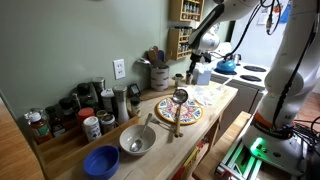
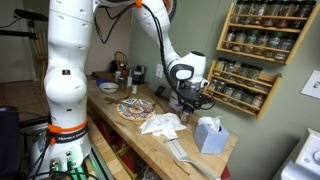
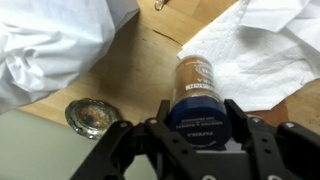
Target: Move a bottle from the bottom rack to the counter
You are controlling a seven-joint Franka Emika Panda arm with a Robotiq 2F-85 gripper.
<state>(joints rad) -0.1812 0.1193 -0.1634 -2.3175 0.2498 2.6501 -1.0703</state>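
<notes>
In an exterior view a blue bowl (image 1: 101, 161) stands near the front edge, and just beside it there is a white bowl (image 1: 137, 140) with a utensil lying in it. Farther back a ladle (image 1: 180, 97) rests across a patterned plate (image 1: 178, 110). A group of jars (image 1: 80, 112) stands along the wall, below a wall outlet (image 1: 119, 68). A blue kettle (image 1: 227, 66) sits on the white stove (image 1: 252, 74). Crumpled paper towels (image 2: 160, 124) lie near a light blue tissue box (image 2: 208, 133). In the wrist view a round shiny object (image 3: 88, 116) (what it is, I cannot tell) lies beside the white paper.
</notes>
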